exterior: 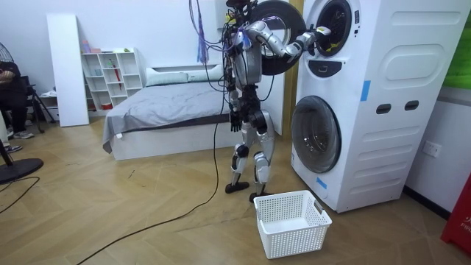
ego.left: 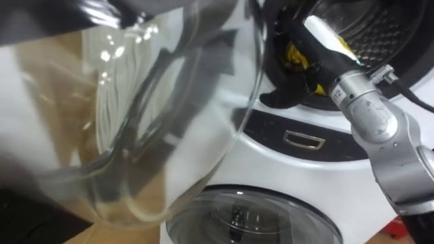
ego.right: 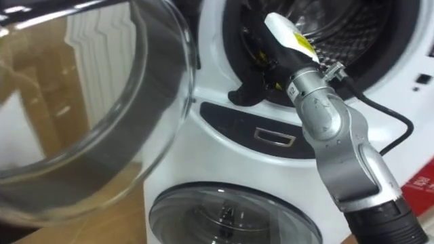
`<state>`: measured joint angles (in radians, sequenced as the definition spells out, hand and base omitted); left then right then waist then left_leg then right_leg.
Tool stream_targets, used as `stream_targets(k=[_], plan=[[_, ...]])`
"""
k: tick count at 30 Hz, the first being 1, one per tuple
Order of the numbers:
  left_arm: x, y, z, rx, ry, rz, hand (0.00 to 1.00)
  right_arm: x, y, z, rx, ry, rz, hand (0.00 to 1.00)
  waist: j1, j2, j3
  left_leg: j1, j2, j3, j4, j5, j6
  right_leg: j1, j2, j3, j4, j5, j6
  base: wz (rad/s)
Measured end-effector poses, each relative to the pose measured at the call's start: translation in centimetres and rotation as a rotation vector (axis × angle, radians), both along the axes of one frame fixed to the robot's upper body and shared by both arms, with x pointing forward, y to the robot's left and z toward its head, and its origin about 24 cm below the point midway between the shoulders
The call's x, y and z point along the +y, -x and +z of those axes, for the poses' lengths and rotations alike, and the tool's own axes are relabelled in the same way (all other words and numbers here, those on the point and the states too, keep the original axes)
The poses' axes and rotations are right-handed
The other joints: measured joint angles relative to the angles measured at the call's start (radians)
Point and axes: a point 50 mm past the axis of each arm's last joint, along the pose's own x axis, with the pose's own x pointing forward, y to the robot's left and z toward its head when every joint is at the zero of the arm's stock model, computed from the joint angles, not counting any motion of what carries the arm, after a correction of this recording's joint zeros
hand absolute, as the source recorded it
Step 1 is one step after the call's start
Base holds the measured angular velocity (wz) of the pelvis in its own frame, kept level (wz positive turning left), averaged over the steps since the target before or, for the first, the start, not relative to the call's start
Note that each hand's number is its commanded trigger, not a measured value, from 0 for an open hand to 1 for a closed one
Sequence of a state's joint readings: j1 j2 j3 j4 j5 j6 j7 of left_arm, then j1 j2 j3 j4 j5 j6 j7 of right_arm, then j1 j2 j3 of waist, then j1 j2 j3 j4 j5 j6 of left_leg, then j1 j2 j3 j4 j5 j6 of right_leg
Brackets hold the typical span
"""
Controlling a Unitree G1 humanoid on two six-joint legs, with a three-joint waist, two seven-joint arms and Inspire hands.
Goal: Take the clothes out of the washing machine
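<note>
Fingers of the right hand [ego.right: 281, 47] reach into the mouth of the upper drum [ego.right: 352, 34], and how far they are open I cannot tell: they merge with the dark inside. Just below them a dark lump [ego.right: 245, 93] hangs over the drum's lower lip, touching the seal. Beside the fingers, a little deeper in, shows a yellow patch [ego.left: 296, 55]. Whether lump and patch are clothes or parts of the hand I cannot tell, nor whether the fingers grip them. Left of the fingers, close to the head, the open door [ego.right: 102, 102] stands out as a big glass bowl. Below them lies the dark panel [ego.right: 271, 139] with a small handle, and under that the shut round lower door [ego.right: 224, 213].

In the room view the robot stands upright before the white washer tower [exterior: 383, 96], its right arm raised to the upper opening. Its left hand [exterior: 235, 118] hangs by its hip, the fingers too small to read. On the wooden floor [exterior: 110, 206], well below the fingers and near the robot's feet, sits a white basket [exterior: 294, 243]. Behind the robot are a grey bed [exterior: 169, 103] and a white shelf [exterior: 110, 73]. A person [exterior: 7, 88] sits at the room view's left edge.
</note>
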<state>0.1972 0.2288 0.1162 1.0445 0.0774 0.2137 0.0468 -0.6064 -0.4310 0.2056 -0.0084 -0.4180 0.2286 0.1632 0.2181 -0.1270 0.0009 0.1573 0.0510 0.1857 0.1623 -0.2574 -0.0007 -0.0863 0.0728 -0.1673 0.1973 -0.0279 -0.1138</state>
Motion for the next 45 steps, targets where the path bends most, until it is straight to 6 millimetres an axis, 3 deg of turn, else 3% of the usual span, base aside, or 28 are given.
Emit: stream_targets(k=[5, 10, 17, 22, 28, 33, 39, 45], plan=[[0.2, -1.4, 0.2, -0.041, -0.006, -0.011, 0.0, 0.1, 0.1, 0.2, -0.02, 0.024, -0.004, 0.0, -0.022, -0.004, -0.0027, 0.004, 0.004, 0.0, -0.012, 0.0, 0.0, 0.005, 0.005, 0.001, -0.011, -0.001, 0.001, 0.0], [0.2, -1.4, 0.2, -0.05, -0.005, -0.009, 0.0, 0.1, 0.1, 0.4, -0.017, -0.004, 0.01, 0.0, -0.023, -0.01, -0.007, 0.006, 0.007, -0.001, -0.014, -0.001, -0.002, 0.006, 0.009, 0.0, -0.011, -0.005, -0.001, 0.0], [0.2, -0.4, 0.0, -0.015, -0.003, 0.002, 0.0, -0.2, 0.0, 0.8, -0.03, -0.038, -0.002, 0.0, -0.033, -0.018, -0.0006, 0.002, 0.006, -0.003, -0.013, -0.003, -0.002, 0.003, 0.008, 0.001, -0.01, -0.009, 0.002, 0.0], [0.0, -0.6, 0.0, -0.026, 0.0, 0.012, 0.0, -0.9, 0.0, 1.0, -0.019, -0.061, 0.001, 0.0, -0.046, -0.022, -0.0021, -0.006, 0.007, -0.002, -0.01, -0.006, -0.002, -0.003, 0.008, 0.001, -0.012, -0.009, 0.002, 0.0], [0.1, -0.8, 0.2, -0.056, -0.014, 0.031, 0.0, -1.2, 0.0, 1.1, 0.0, -0.139, 0.027, 0.0, -0.066, -0.014, 0.0022, -0.01, 0.009, -0.006, -0.008, -0.007, 0.0, -0.004, 0.006, -0.008, -0.013, -0.009, 0.003, 0.03], [0.0, -0.7, 0.2, -0.066, -0.021, 0.035, 0.0, -1.4, 0.0, 1.2, 0.022, -0.194, 0.05, 0.0, -0.095, 0.004, -0.0037, -0.017, 0.008, -0.025, 0.001, -0.008, 0.002, -0.003, -0.001, -0.027, -0.012, -0.011, 0.006, 0.1], [0.0, 0.0, 0.2, -0.058, -0.026, 0.058, 0.0, -2.3, -0.4, 1.5, 0.058, -0.257, 0.055, 0.0, -0.111, 0.017, -0.0081, -0.016, 0.007, -0.034, 0.006, -0.007, 0.002, 0.0, -0.004, -0.029, -0.009, -0.011, 0.007, 0.01], [-0.2, 0.6, 0.1, -0.046, -0.019, 0.082, 0.0, -6.5, -1.2, 3.5, -0.005, -0.341, -0.099, 0.0, -0.119, 0.01, -0.0129, -0.006, 0.005, -0.029, 0.003, -0.008, 0.002, 0.013, -0.003, -0.024, -0.012, -0.013, 0.007, 0.0]])
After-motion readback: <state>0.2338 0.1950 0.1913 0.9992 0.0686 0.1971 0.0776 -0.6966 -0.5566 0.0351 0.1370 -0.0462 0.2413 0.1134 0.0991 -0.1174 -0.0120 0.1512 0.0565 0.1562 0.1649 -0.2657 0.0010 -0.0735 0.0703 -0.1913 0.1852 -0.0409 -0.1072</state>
